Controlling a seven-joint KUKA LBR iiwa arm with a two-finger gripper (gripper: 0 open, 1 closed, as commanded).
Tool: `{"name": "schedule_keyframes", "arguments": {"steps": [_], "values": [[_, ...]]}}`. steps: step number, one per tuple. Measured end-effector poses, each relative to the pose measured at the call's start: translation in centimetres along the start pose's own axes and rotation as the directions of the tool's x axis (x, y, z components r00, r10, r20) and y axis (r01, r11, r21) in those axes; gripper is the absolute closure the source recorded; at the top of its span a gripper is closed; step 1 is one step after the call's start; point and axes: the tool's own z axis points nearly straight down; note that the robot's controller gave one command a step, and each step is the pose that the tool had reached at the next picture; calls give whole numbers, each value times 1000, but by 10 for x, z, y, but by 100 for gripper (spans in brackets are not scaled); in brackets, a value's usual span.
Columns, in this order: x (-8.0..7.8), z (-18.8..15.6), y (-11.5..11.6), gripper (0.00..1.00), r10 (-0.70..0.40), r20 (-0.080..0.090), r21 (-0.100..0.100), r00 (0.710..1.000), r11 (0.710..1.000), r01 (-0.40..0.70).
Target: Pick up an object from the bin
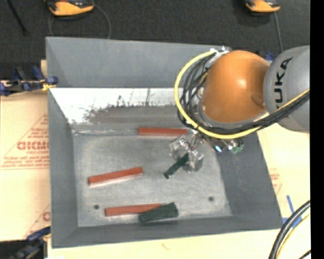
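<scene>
Grey bin (97,155) floor: back red bar (162,131), mid-left red bar (115,176), front red bar (132,210) touching dk green block (159,212)

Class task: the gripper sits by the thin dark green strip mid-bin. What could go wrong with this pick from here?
1. The gripper meets the dark green strip at its upper end, not its middle, so the strip may swing or slip if lifted.
2. A red-brown bar lies close behind the gripper by the back wall; a drift that way might knock it.
</scene>
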Motion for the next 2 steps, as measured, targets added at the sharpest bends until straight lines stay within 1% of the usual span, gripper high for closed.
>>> {"name": "schedule_keyframes", "arguments": {"steps": [1,2], "values": [[-20,-48,5,100,59,0,-2,998,998,-59],[-19,-45,6,100,61,-5,-6,998,998,-61]]}}
